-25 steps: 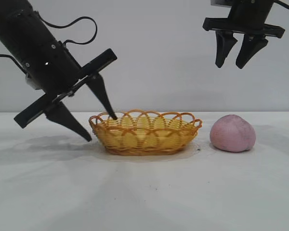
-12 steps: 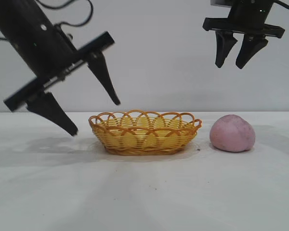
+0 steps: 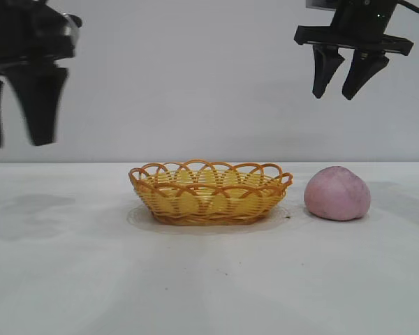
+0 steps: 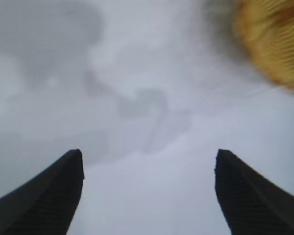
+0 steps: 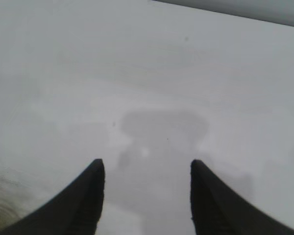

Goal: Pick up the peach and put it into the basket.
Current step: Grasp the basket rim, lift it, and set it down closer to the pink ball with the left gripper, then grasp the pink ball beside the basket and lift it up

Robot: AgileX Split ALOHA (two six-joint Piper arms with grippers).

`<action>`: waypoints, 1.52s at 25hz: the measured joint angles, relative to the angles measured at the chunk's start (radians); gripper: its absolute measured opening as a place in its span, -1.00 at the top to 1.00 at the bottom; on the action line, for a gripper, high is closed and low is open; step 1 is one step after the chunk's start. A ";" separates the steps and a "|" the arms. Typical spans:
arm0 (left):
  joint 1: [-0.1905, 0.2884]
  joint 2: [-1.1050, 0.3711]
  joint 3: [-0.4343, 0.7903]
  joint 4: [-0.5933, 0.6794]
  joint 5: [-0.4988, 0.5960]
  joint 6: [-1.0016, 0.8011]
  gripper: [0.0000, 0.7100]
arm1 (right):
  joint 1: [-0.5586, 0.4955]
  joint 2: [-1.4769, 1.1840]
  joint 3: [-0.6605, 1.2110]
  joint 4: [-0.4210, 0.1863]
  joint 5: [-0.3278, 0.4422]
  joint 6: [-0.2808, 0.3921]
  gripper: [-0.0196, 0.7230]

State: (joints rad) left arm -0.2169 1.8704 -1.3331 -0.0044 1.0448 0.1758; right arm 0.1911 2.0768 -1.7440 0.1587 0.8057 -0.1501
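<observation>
Squarely on the white table (image 3: 209, 279), the peach (image 3: 337, 193) sits just beside the basket (image 3: 210, 192), apart from its rim, while the right gripper (image 3: 342, 94) hangs high above the fruit with fingers parted and empty, and the left gripper (image 3: 17, 143) moves away, well off to the basket's left, wide open and holding nothing. Matte, rounded and likely light with some give, the peach looks best pinched across its widest middle, gently, since the domed sides could slip.

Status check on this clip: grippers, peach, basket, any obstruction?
Left gripper open, high at far left. Right gripper open, high above peach. Peach on table, right of basket, apart from it. Nothing in the way.
</observation>
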 joint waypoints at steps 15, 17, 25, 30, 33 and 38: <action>0.257 -0.210 -0.006 0.100 0.160 -0.069 -0.39 | 0.000 0.000 0.000 0.000 0.039 0.000 0.09; 0.259 -0.282 -0.006 0.088 0.171 -0.071 -0.39 | 0.000 0.000 0.000 0.000 0.043 0.000 0.09; 0.259 -0.603 0.152 0.002 0.148 -0.071 -0.39 | 0.000 0.000 0.000 -0.004 0.045 0.000 0.09; 0.259 -0.823 0.376 -0.002 0.126 -0.071 -0.39 | 0.000 0.000 0.000 -0.007 0.045 0.000 0.09; 0.259 -0.945 0.496 -0.002 0.122 -0.071 -0.39 | 0.000 0.000 0.000 -0.008 0.045 0.000 0.09; 0.259 -1.201 0.668 -0.006 0.104 -0.071 -0.39 | 0.000 0.000 0.000 -0.008 0.045 0.000 0.09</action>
State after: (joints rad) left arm 0.0422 0.6690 -0.6652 -0.0106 1.1484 0.1047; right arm 0.1911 2.0768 -1.7440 0.1504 0.8504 -0.1501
